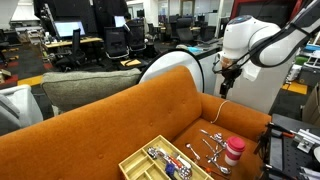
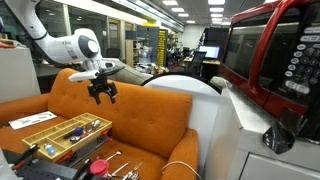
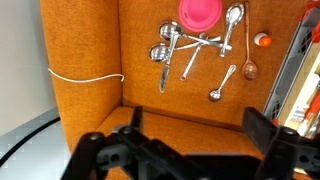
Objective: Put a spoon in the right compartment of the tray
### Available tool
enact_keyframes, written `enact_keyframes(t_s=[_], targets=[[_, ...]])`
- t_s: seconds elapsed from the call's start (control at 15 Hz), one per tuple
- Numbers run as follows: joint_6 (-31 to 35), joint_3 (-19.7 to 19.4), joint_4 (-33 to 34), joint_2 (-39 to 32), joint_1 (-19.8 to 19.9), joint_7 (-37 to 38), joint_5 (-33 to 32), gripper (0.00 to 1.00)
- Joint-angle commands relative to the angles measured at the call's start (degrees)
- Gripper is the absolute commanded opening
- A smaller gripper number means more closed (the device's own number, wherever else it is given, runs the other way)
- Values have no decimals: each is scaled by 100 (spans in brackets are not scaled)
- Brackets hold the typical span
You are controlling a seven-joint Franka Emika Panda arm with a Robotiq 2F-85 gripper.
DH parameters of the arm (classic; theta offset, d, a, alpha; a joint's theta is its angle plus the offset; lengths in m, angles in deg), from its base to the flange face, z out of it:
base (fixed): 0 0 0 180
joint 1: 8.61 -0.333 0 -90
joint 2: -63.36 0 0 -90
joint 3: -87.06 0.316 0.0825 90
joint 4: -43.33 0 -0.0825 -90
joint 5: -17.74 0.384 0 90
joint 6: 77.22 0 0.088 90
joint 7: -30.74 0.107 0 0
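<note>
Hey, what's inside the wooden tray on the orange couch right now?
The tray holds a jumble of small metal utensils, some with blue parts. The jumble covers whatever lies beneath it, and the pieces are too small to name individually.
</note>
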Motion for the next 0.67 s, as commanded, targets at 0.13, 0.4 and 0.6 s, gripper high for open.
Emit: enact_keyframes(t_s=[0.13, 0.4, 0.6], targets=[[-26, -69, 4, 13, -77, 5, -3, 100], [679, -78, 136, -339, -106, 250, 7, 100], [1190, -77, 370, -1062, -199, 508, -138, 100]])
